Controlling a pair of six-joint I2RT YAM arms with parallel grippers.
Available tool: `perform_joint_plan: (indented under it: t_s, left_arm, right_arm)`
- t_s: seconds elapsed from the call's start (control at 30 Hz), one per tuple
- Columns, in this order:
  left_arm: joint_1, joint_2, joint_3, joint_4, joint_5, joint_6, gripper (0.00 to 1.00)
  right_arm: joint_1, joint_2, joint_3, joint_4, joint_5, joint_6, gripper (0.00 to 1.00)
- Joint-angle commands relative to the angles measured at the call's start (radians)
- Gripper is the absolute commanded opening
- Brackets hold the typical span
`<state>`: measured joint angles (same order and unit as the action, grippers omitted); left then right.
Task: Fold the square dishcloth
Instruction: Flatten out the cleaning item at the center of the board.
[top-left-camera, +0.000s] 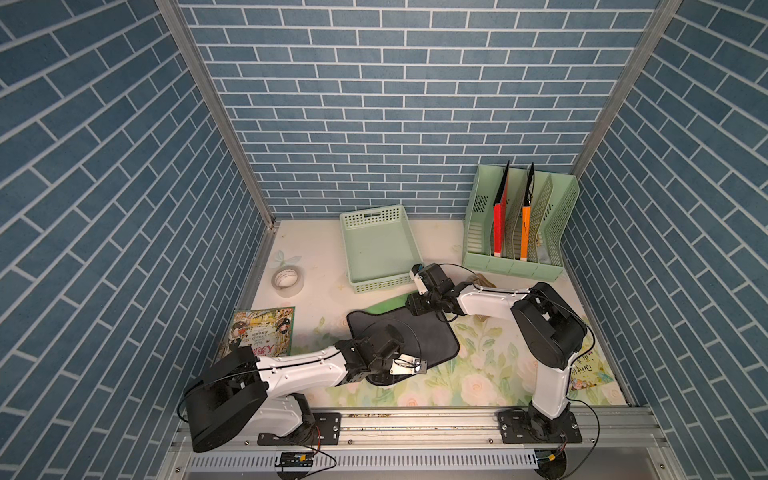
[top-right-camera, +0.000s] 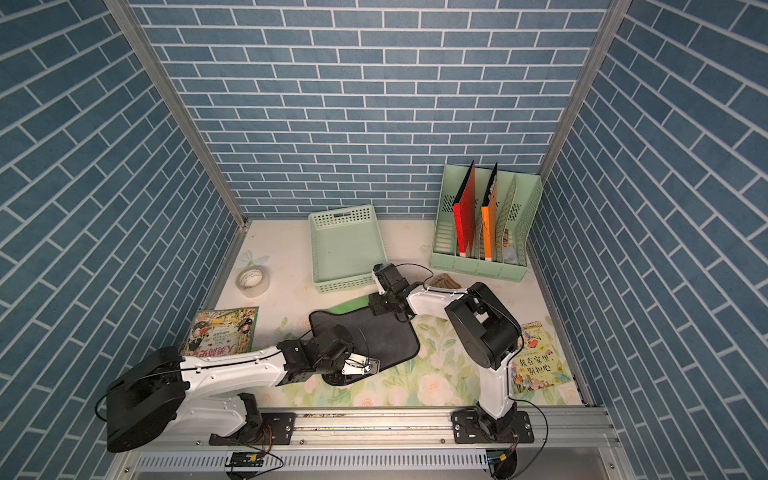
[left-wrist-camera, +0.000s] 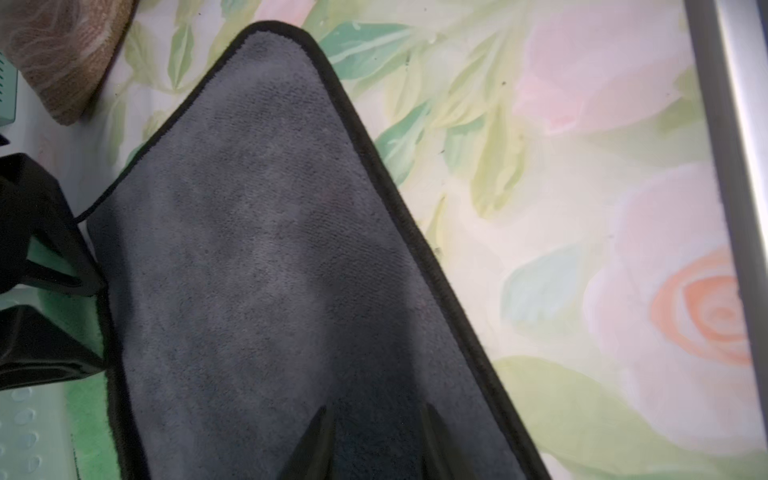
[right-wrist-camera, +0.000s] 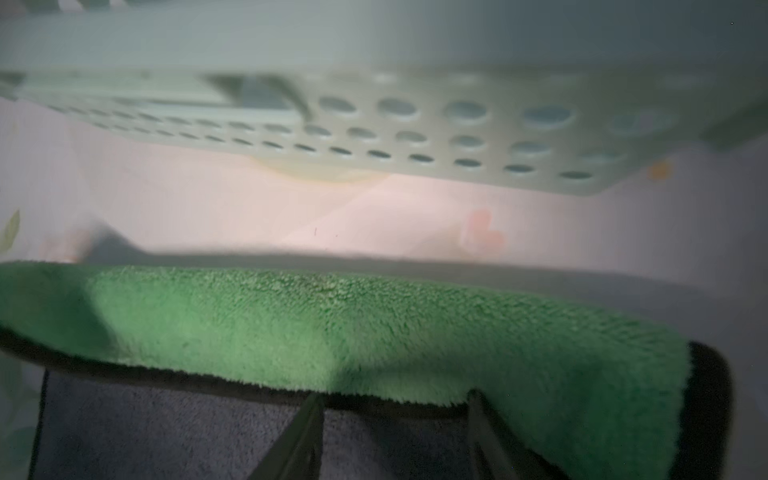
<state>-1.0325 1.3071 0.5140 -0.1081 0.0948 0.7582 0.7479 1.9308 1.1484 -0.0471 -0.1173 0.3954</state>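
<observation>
Nearest me, at lower centre in both top views, my left gripper (left-wrist-camera: 374, 444) hangs over the near end of the dishcloth (top-left-camera: 436, 340). Its fingers are parted, with only flat grey pile beneath them. The cloth lies mid-table and slanted, near end towards the lower right and far hem towards the upper left. At that far hem is my right gripper (right-wrist-camera: 395, 436), fingers also apart, tips reaching the black edging where a green strip (right-wrist-camera: 374, 324) of underside shows. Both sets of fingers are right over the cloth, and neither grips it. I judge the right arm better placed to bring the far hem towards me. The floral table (top-left-camera: 490, 365) is open to the right. The tray (top-left-camera: 384, 286) stands just beyond the far hem, so room there is tight.
</observation>
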Motion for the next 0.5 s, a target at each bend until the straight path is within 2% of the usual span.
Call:
perform_joint_plan:
  t_s: [0.0,0.13,0.3,0.47]
  left_arm:
    - [-0.039,0.011,-0.037,-0.101,-0.016,0.025,0.38]
    - [-0.072,-0.003,-0.048,-0.199,0.001,0.032,0.37]
    - [-0.089,-0.049,-0.035,-0.365,0.045,0.051,0.31]
    - [-0.089,-0.216,0.0,-0.507,0.12,0.075,0.28]
  right_arm:
    - [-0.025,0.029,0.048,-0.011,0.008,0.008,0.55]
    - [-0.036,-0.017,0.028,0.027,0.013,0.005,0.55]
    - [-0.04,-0.054,0.005,0.047,0.026,0.003,0.53]
    - [-0.033,-0.143,-0.052,0.076,0.007,-0.002,0.53]
